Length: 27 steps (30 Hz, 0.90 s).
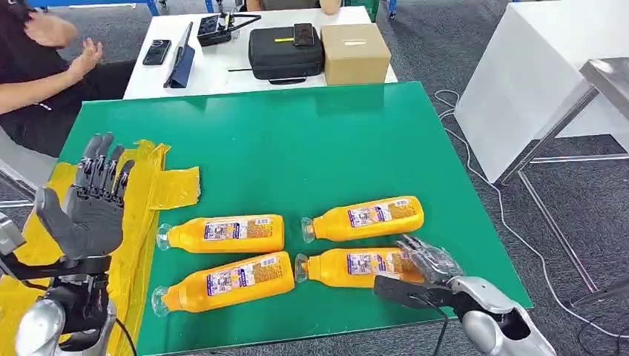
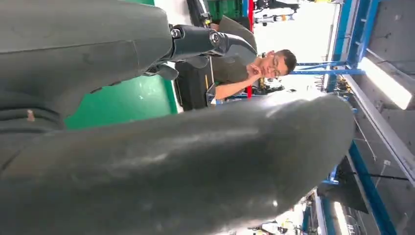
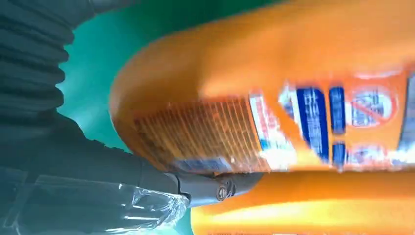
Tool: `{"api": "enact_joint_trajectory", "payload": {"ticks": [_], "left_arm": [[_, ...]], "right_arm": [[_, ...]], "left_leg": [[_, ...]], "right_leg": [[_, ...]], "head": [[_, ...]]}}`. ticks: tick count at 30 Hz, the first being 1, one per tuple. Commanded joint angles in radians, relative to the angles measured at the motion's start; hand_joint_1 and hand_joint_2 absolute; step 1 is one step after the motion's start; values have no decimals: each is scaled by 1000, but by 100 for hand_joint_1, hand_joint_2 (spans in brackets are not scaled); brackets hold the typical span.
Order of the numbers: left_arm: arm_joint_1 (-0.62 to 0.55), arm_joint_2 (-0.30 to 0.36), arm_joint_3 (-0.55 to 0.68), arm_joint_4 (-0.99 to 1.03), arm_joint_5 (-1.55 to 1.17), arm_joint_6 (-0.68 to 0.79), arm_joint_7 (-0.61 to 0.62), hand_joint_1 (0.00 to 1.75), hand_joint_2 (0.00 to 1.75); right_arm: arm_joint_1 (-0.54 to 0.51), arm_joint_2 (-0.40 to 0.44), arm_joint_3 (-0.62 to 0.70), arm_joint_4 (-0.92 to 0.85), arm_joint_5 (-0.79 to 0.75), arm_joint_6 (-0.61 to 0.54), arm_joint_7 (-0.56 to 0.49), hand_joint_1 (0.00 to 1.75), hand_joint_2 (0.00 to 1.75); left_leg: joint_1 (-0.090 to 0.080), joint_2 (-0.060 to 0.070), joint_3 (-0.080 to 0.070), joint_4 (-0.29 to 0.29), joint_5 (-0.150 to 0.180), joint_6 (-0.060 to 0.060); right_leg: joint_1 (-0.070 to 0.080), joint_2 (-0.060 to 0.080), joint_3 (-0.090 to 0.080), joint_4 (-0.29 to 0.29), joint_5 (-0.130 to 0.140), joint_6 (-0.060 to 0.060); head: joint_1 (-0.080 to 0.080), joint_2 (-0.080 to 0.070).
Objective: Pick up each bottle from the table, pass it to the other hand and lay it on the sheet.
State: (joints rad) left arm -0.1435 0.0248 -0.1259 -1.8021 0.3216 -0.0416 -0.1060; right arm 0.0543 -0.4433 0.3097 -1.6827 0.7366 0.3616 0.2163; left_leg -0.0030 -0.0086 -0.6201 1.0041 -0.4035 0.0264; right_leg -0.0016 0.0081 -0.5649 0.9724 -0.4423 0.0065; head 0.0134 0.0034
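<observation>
The right robot hand lies low at the near right part of the green worktop, its fingers, wrapped in clear film, reaching over the base end of the near-right orange bottle. The right wrist view shows a dark finger touching that bottle's base beside its label, with a second orange bottle just beyond it. Whether the fingers have closed into a real hold on the bottle cannot be told from these views.

The left robot hand is raised upright over the left edge of the worktop, palm facing inward, fingers straight and apart, holding nothing. Beneath and beside it lies the crumpled yellow plastic sheet, which hangs over the worktop's left edge.

Four orange bottles lie on their sides on the green surface, caps pointing toward the left robot hand. Two lie between the hands: the far-left bottle and the near-left bottle, both just beside the sheet's edge but not on it. The other two lie at the right robot hand.

Well beyond both hands, a white table carries a black case, a cardboard box and phones. A person sits beyond the left robot hand.
</observation>
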Motion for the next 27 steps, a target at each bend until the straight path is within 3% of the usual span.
{"api": "enact_joint_trajectory", "payload": {"ticks": [1,15,18,24,27], "left_arm": [[-34,0,-21,55,15,0,3,0,0],[-18,17,-4,59,34,3,-17,0,0],[-24,26,-16,78,28,1,-10,0,0],[-42,42,-10,138,75,-28,34,0,0],[-40,43,-4,140,78,-33,33,0,0]], "right_arm": [[-33,-26,74,103,1,24,-2,175,175],[-67,-53,130,159,-15,26,-15,175,175],[-69,-58,137,168,-33,-16,-20,175,175],[-97,-54,64,68,-129,-99,-6,175,175],[-96,-63,54,42,-143,-79,6,175,175]], "left_leg": [[0,0,3,-1,-1,-1],[1,1,7,-2,-1,-2],[1,0,7,-2,-1,-2],[0,1,7,-1,-1,0],[-1,2,7,-1,-1,-1]], "right_leg": [[0,-1,3,-2,-1,0],[1,0,8,-4,-1,0],[1,-1,8,-3,-1,0],[0,0,6,-1,0,0],[-1,0,6,0,0,1]], "head": [[0,0],[0,0],[0,0],[0,0],[0,0]]}}
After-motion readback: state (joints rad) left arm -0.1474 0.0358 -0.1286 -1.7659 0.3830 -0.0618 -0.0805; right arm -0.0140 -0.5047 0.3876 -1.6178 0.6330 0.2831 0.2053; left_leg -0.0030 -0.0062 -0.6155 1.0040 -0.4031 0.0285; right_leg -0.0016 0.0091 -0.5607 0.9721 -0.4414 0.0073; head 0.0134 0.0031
